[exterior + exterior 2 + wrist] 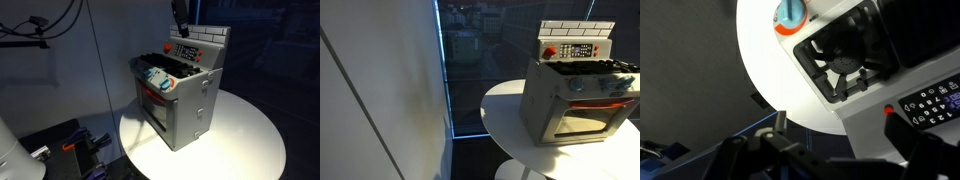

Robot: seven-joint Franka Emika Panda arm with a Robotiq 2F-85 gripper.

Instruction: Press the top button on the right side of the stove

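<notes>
The small grey toy stove (pixel 185 105) stands on a round white table (pixel 250 130); it also shows in an exterior view (pixel 555 100). Its white brick-pattern back wall carries a dark control panel (pixel 582 50) with a red button (pixel 549 52) at one end. In the wrist view I see a black burner (pixel 845 65), a teal-and-red knob (pixel 790 12), the panel (pixel 935 103) and the red button (pixel 890 110). My gripper (pixel 840 130) is open and empty, and one finger is close to the red button. In an exterior view the gripper (pixel 180 15) hangs just above the back wall.
The stove takes up the middle of the table, whose edge (pixel 760 80) curves close by in the wrist view. Dark equipment sits beside the table, and cables hang by the wall. A window (pixel 470 50) stands behind the stove.
</notes>
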